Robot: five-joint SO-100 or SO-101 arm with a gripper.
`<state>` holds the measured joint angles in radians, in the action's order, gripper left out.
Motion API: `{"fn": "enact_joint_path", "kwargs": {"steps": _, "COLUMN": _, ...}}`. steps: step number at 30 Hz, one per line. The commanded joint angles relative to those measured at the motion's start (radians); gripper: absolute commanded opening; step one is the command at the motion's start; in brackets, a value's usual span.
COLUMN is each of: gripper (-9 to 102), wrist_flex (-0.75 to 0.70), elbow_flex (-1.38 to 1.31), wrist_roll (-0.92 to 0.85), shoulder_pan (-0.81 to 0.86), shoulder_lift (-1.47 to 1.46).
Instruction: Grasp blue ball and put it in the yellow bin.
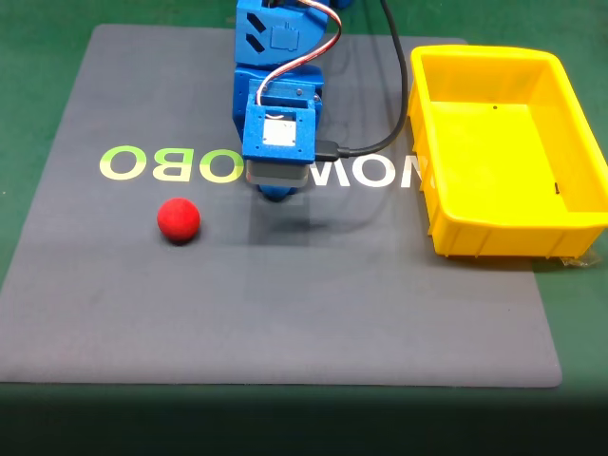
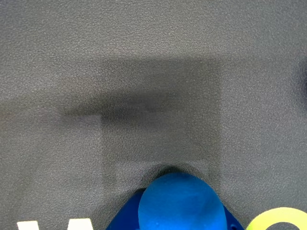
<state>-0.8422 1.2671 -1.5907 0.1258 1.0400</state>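
The small matte blue ball [image 2: 182,201] sits right at the blue two-finger gripper [image 1: 274,190], mid-mat; whether the jaws pinch it I cannot tell. The large yellow ribbed plastic bin [image 1: 446,180] lies toward the grey mat's [image 1: 285,313] right edge in the fixed view.

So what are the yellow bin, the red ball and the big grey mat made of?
The yellow bin looks like hard, glossy plastic: light shines off its smooth walls and molded rim. The red ball looks matte and slightly fuzzy, perhaps foam or soft rubber; I can't tell which. The grey mat looks like rubbery or leather-like sheet, with a fine pebbled grain in the wrist view.
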Motion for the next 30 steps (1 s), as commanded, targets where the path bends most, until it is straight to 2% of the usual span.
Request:
{"fn": "enact_joint_path", "kwargs": {"steps": 1, "gripper": 0, "wrist_flex": 0.029, "elbow_flex": -0.067, "wrist_roll": 0.015, "shoulder_pan": -0.012, "shoulder_lift": 0.077}}
{"fn": "enact_joint_path", "kwargs": {"steps": 12, "gripper": 0, "wrist_flex": 0.02, "elbow_flex": -0.046, "wrist_roll": 0.052, "shoulder_pan": -0.092, "shoulder_lift": 0.402}}
{"fn": "enact_joint_path", "kwargs": {"steps": 22, "gripper": 0, "wrist_flex": 0.02, "elbow_flex": 0.133, "wrist_roll": 0.06, "shoulder_pan": -0.362, "shoulder_lift": 0.657}}
{"fn": "enact_joint_path", "kwargs": {"steps": 30, "gripper": 0, "wrist_flex": 0.018, "elbow_flex": 0.195, "wrist_roll": 0.084, "shoulder_pan": -0.538, "shoulder_lift": 0.675}}
